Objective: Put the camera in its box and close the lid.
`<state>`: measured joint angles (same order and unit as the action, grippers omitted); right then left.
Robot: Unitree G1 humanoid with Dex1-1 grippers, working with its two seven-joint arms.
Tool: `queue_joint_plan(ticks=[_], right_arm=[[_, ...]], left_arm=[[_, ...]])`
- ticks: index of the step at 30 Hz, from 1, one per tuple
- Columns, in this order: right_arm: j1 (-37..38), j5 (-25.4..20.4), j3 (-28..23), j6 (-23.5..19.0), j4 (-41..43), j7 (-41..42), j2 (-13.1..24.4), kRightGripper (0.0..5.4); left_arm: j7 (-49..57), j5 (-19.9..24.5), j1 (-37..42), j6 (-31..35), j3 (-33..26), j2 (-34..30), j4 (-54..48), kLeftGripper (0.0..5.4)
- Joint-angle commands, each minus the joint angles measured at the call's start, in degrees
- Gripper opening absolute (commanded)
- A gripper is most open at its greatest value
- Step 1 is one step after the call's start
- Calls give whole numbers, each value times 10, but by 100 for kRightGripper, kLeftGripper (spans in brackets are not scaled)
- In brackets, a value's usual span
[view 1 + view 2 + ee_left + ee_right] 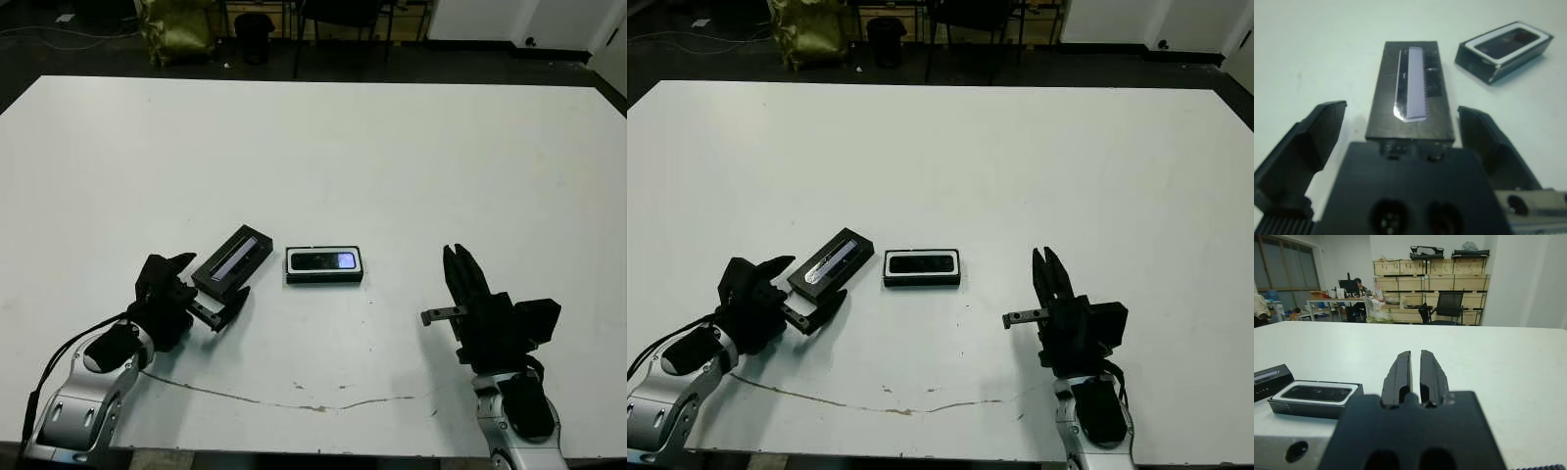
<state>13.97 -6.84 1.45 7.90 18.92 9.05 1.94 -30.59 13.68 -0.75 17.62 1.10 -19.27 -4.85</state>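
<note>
The camera (325, 260) lies inside the box (290, 265), a black tray with a white lining in the middle of the table. Just left of it, the lid (233, 260) rests flat and slanted, pale strip up. My left gripper (208, 284) is open, one finger on each side of the lid's near end (1410, 88), with a gap showing on both sides. My right gripper (458, 259) is shut and holds nothing. It hovers to the right of the box (1312, 407), fingers (1400, 374) pressed together.
A thin crack line (294, 401) runs across the table near the front edge. Beyond the far edge are a chair, a bin and a yellow bag (176, 29). Stacked crates and a seated person (1359, 286) show far behind.
</note>
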Motion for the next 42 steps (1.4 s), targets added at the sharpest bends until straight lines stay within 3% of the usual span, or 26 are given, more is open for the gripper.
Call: queue_joint_plan(ticks=[1,6,10,13,22,30,34,37,42], right_arm=[[7,1,-2,-5,-3,-3,3,0],[7,1,-2,4,-8,-4,1,0],[6,-8,-3,6,-11,4,3,0],[6,-7,-4,5,-9,4,5,0],[7,-16,-7,2,-7,4,3,0],[11,-9,-4,-2,-2,-3,1,0],[10,-6,-3,-3,-2,-6,2,0],[10,-1,-1,2,-5,-9,0,0],[9,1,-1,-5,-3,-12,-2,0]], left_arm=[[-16,-1,2,17,5,-10,32,538],[-34,21,16,52,-1,-16,32,538],[-39,64,24,122,-14,-16,19,517],[-37,62,24,133,-8,-24,8,455],[-72,-5,30,75,41,-78,14,251],[-98,-46,40,78,79,-124,-8,247],[-102,-60,52,127,93,-155,-53,246],[-101,-55,67,155,81,-170,-83,244],[-116,-8,120,127,12,-164,-34,244]])
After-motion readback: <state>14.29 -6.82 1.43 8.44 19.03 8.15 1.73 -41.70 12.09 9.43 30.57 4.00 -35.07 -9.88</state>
